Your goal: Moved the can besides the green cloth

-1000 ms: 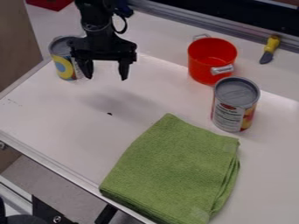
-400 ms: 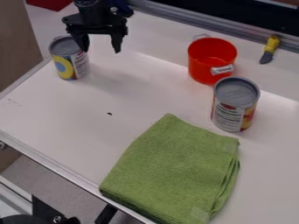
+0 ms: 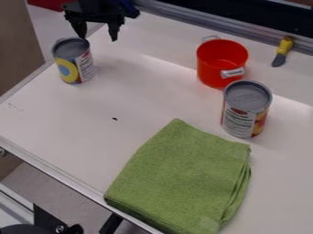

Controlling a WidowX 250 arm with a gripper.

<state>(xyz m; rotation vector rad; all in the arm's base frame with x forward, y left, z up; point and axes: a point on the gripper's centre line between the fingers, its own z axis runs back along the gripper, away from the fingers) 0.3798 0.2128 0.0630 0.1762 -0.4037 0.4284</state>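
- hanging near the top edge, the black gripper (image 3: pixel 98 39) has its two fingers spread wide, with nothing held between them; the arm above is cut off by the frame.
- one fingertip overlaps the far rim of the blue-and-yellow can (image 3: pixel 68 68) from this angle, so whether they touch is hard to tell.
- that can stands upright at the left of the white tabletop (image 3: pixel 137 98), well apart from the cloth.
- the larger can (image 3: pixel 246 109) stands upright just beside the upper right corner of the green cloth (image 3: pixel 180 176); its far side is hidden.
- the cloth lies folded, its lowest corner running off the bottom edge.
- behind the larger can is a red pot (image 3: pixel 213 66); any contact between them is unclear.
- a yellow-handled knife (image 3: pixel 282 51) lies at upper right.
- a red object (image 3: pixel 45 3) is cut off at upper left.
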